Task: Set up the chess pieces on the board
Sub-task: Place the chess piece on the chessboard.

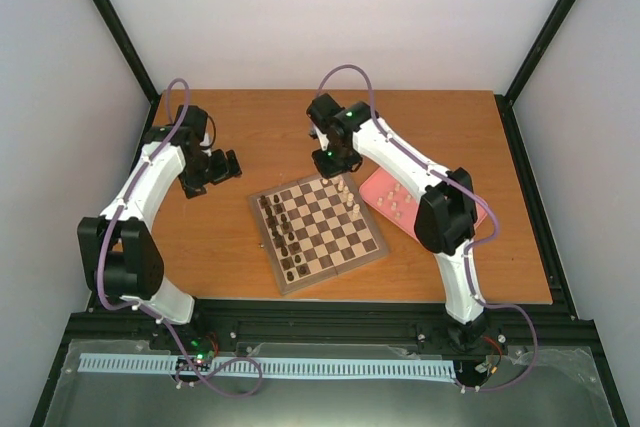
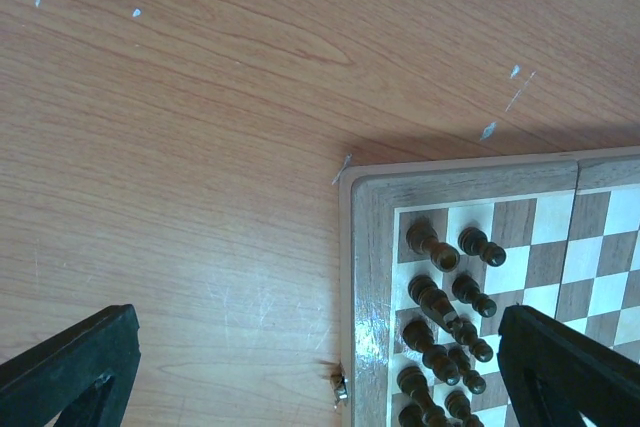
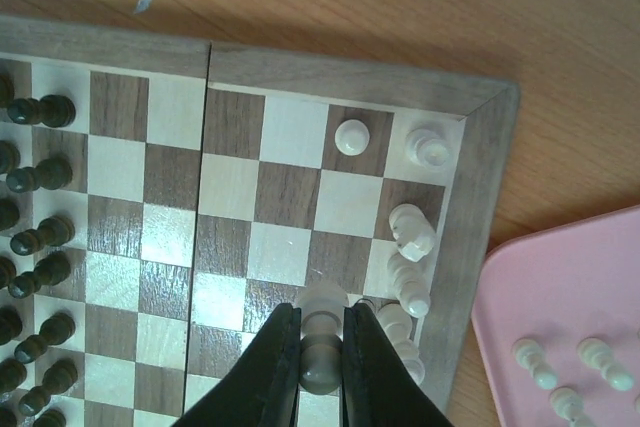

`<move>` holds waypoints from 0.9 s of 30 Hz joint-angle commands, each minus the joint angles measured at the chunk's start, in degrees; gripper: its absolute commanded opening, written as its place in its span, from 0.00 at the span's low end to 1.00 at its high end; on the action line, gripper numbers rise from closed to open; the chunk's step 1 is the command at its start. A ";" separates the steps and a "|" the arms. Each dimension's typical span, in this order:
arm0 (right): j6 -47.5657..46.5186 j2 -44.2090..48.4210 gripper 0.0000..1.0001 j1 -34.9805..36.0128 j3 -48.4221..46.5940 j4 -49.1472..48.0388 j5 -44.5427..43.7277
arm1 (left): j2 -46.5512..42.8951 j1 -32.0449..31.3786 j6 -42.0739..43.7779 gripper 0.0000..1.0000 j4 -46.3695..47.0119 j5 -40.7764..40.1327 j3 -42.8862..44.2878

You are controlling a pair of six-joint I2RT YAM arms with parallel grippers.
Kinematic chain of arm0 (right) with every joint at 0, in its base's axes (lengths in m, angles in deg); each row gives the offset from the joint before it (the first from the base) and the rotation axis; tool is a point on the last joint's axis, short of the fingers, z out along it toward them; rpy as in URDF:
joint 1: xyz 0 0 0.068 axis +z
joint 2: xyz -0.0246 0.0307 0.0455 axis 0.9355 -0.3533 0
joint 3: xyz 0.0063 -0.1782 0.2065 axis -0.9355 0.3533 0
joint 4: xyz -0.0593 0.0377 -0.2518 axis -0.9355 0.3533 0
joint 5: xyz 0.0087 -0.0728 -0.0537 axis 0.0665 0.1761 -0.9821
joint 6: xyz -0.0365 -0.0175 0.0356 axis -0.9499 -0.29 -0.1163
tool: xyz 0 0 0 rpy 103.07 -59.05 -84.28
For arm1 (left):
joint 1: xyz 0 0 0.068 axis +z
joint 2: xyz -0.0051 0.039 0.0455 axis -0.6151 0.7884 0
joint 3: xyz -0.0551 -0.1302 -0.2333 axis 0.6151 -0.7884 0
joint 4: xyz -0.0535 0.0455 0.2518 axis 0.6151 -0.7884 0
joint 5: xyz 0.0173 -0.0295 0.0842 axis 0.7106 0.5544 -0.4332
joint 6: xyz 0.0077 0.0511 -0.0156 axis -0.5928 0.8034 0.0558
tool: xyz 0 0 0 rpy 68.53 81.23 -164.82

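The right gripper point(image 3: 322, 332) has its jaws narrowed onto one pale piece point(image 3: 322, 299). Its black fingers point(image 3: 282, 367) pinch the piece at the waist above the right side of the board point(image 3: 350, 69), one square in from the chess pieces point(image 3: 412, 232) lined along the right edge. I cannot tell whether its base touches the wood.

The main risk sits just beside the right-hand finger, where the closest piece of that row stands. If the jaws spread too far on release, or the arm drifts right, they would likely knock it and topple its neighbours. The held piece is rounded and looks smooth, so it may swivel in the grip and land tilted or across two squares.

The pieces look like turned wood, with ball or crown heads, slim stems and small round bases. The board is a glossy check of dark and tan veneer inside a brown border, with a fold seam down its middle. Dark pieces point(image 3: 40, 112) fill its left side. More pale ones wait on the pink tray point(image 3: 570, 277), which is matte with rounded corners and lies right of the board.

The left gripper point(image 1: 218, 167) hangs with jaws wide and empty over the scuffed wood-grain table point(image 2: 180, 147), off the board's far-left corner.
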 commanded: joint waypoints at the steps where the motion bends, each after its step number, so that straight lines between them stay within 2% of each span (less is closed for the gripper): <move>1: 0.01 -1.98 0.09 0.74 1.17 0.56 1.14 | -1.50 -0.34 0.25 1.00 0.81 -0.01 -0.24; 15: -0.88 -6.03 0.09 1.32 1.51 -1.30 2.29 | -0.73 -0.31 -0.12 1.00 1.17 -0.10 -0.28; 27: -0.70 -7.84 0.09 1.45 3.88 -4.56 -0.27 | -0.51 -0.36 -0.30 1.00 1.17 -0.47 -0.75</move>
